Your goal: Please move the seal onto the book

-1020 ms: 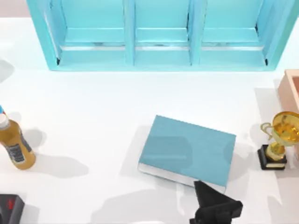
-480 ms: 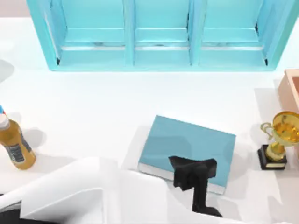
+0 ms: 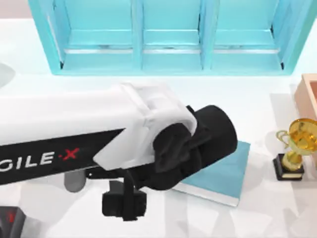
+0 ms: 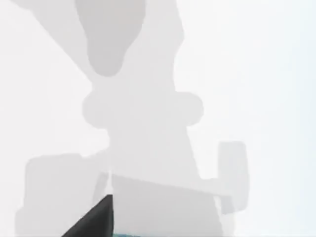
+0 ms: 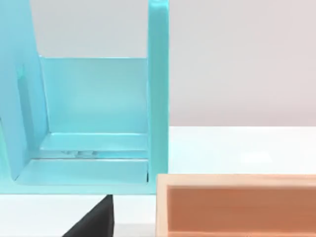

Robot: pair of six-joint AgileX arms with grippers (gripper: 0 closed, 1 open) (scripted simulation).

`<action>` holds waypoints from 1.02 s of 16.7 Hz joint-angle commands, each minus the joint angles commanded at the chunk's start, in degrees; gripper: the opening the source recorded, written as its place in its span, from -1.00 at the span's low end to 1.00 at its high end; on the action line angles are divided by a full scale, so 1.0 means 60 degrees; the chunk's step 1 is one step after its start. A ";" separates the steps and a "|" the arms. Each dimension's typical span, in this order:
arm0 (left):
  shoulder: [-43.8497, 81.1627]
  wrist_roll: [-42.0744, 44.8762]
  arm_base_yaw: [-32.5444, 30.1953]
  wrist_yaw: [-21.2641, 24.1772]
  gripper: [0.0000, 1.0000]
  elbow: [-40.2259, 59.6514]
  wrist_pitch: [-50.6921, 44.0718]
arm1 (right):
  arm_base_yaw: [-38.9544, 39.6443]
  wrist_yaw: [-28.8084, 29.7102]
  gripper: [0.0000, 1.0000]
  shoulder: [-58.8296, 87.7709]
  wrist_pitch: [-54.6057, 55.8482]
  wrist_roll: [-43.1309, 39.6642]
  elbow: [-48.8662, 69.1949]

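Note:
The teal-blue book (image 3: 223, 171) lies flat right of the table's middle, and only its right part shows past my left arm. That arm's white link (image 3: 74, 134) stretches across from the left edge, high above the table, and ends in a black wrist (image 3: 203, 136) over the book. A black part that I take for my left gripper (image 3: 124, 204) hangs in front of the book's left end. The seal is hidden. A sliver of teal (image 4: 163, 235) shows at the edge of the left wrist view. One black fingertip (image 5: 94, 219) of my right gripper shows in the right wrist view.
A turquoise shelf unit (image 3: 168, 39) spans the back of the table. A gold trophy cup (image 3: 294, 148) on a black base stands at the right, with an orange-tan open box (image 3: 309, 94) behind it. A dark block (image 3: 10, 220) sits at the front left corner.
My left arm has swung up and across from the front left, now covering most of the book and the left of the table. Its black gripper moved left, off the book's front edge.

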 joint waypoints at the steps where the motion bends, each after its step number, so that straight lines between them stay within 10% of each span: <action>1: -0.0755 0.1438 0.0601 0.0466 1.00 -0.0477 0.0525 | 0.0000 0.0000 1.00 0.0000 0.0000 0.0000 0.0000; 17: -1.3340 2.2089 0.8513 0.6025 1.00 -0.9548 0.9007 | 0.0000 0.0000 1.00 0.0000 0.0000 0.0000 0.0000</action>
